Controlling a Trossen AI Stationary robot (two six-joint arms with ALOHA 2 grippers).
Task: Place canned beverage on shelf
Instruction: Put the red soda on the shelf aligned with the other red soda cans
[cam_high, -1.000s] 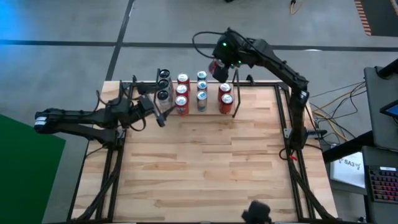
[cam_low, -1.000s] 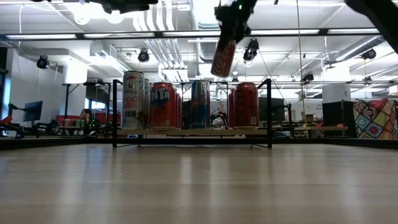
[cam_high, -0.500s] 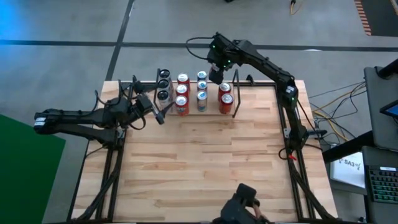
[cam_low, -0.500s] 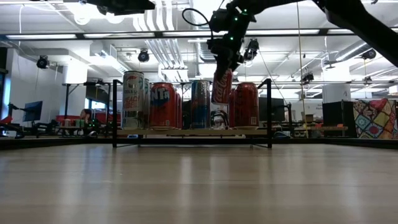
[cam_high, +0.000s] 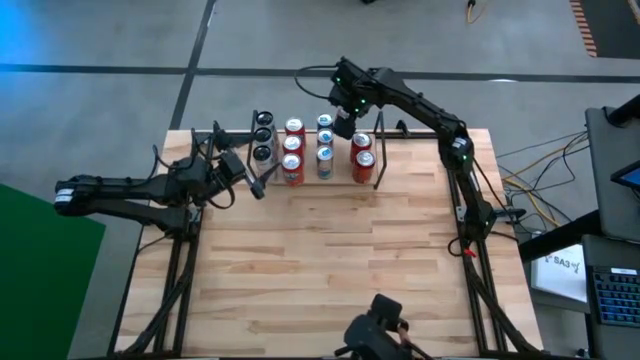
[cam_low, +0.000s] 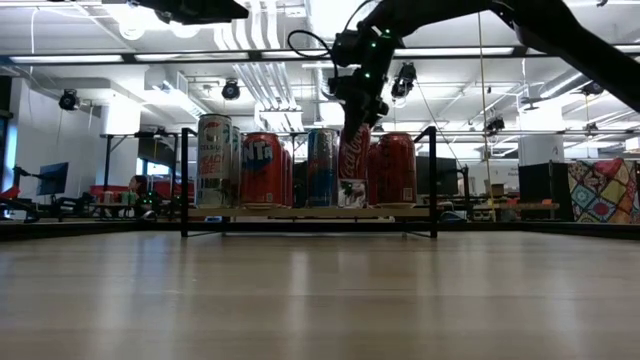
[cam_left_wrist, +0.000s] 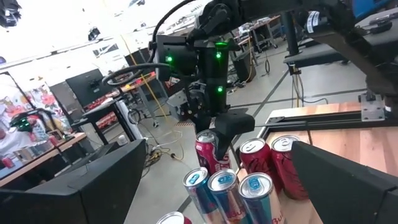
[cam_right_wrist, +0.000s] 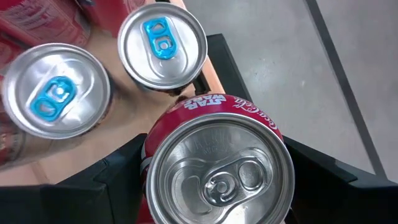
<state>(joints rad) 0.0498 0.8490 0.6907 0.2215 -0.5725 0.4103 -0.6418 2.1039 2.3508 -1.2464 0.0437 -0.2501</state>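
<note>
The right gripper (cam_high: 342, 124) is clamped on a red can (cam_low: 354, 165), its two dark fingers (cam_right_wrist: 112, 180) pressed to the can's opposite sides, as the right wrist view shows from straight above the lid. In the high view the gripper sits at about 12 o'clock of the table (cam_high: 330, 260), over the shelf (cam_low: 308, 214), between the blue-topped column of cans and the red pair at the shelf's 3 o'clock end. In the low view the can hangs upright under the gripper, its base level with the shelf's wooden floor; whether it is actually resting there or hanging just off it, I cannot tell from this angle.

The shelf already carries other cans: a tall silver can (cam_low: 213, 160) at the 9 o'clock end, then an orange-red can (cam_low: 261, 169), a blue can (cam_low: 321, 166), and a red can (cam_low: 395, 168) just beside the held one at its 3 o'clock. From above they stand in short columns. In the right wrist view two silver lids with blue tabs (cam_right_wrist: 162, 45) stand close by the held can.

The left gripper (cam_high: 262, 184) is held high at about 9 o'clock of the table, just in front of the shelf's near corner, jaws spread wide and holding nothing. Its wrist view looks across the can tops toward the right arm
</note>
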